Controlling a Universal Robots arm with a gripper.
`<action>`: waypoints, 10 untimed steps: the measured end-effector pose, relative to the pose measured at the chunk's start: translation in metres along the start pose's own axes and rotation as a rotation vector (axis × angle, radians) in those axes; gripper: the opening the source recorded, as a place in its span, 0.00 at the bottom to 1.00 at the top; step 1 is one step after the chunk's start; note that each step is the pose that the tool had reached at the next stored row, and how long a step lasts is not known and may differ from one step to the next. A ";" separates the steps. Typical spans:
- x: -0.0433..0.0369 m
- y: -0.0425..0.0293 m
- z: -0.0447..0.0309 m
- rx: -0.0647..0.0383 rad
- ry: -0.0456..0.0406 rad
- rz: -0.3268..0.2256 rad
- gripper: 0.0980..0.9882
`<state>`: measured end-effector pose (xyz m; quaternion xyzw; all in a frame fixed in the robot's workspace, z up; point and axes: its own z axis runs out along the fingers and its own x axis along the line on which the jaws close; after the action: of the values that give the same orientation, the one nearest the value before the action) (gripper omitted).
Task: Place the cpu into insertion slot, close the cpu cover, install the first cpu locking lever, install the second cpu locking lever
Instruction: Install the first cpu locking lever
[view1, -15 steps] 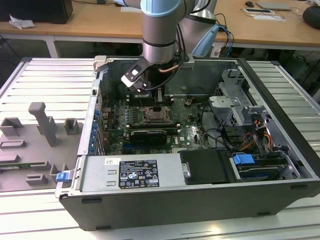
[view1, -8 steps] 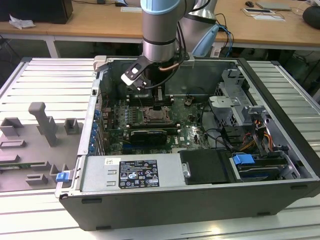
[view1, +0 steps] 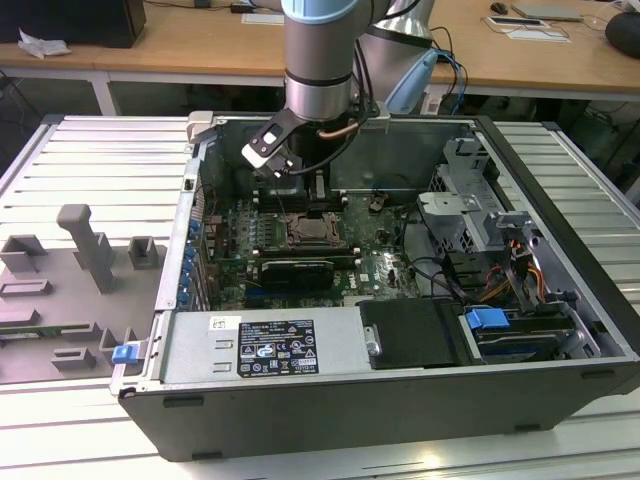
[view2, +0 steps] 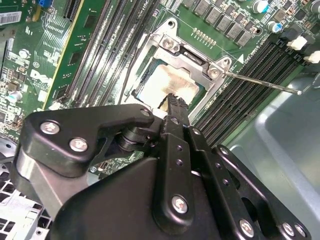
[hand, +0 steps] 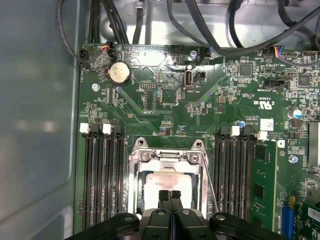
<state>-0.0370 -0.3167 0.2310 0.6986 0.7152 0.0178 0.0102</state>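
Observation:
The cpu (view2: 169, 84) shows its pale silver top in the insertion slot (hand: 137, 182) on the green board. The silver cpu cover (view2: 192, 59) lies flat around the cpu as a frame; both wrist views show this. One thin locking lever (view2: 262, 83) sticks out free from the socket's corner, away from the board's catch. My gripper (view2: 173, 101) hovers just over the cpu's edge with its black fingers pressed together and nothing between them. In the exterior view the gripper (view1: 287, 167) hangs above the socket (view1: 312, 232) inside the open computer case.
Long black memory slots (hand: 102, 175) flank the socket on both sides. Black cables (hand: 200, 25) run along the case wall by the board's edge. A round coin battery (hand: 119, 73) sits on the board. Drive cages (view1: 470, 215) fill the exterior view's right of the case.

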 end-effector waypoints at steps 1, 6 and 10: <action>0.0000 0.0000 -0.0017 0.000 -0.0001 0.000 0.01; 0.0001 0.0002 -0.0061 0.000 0.0000 0.000 0.01; 0.0001 0.0003 -0.0074 0.000 -0.0001 0.000 0.01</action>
<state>-0.0370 -0.3167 0.2385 0.6986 0.7152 0.0178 0.0102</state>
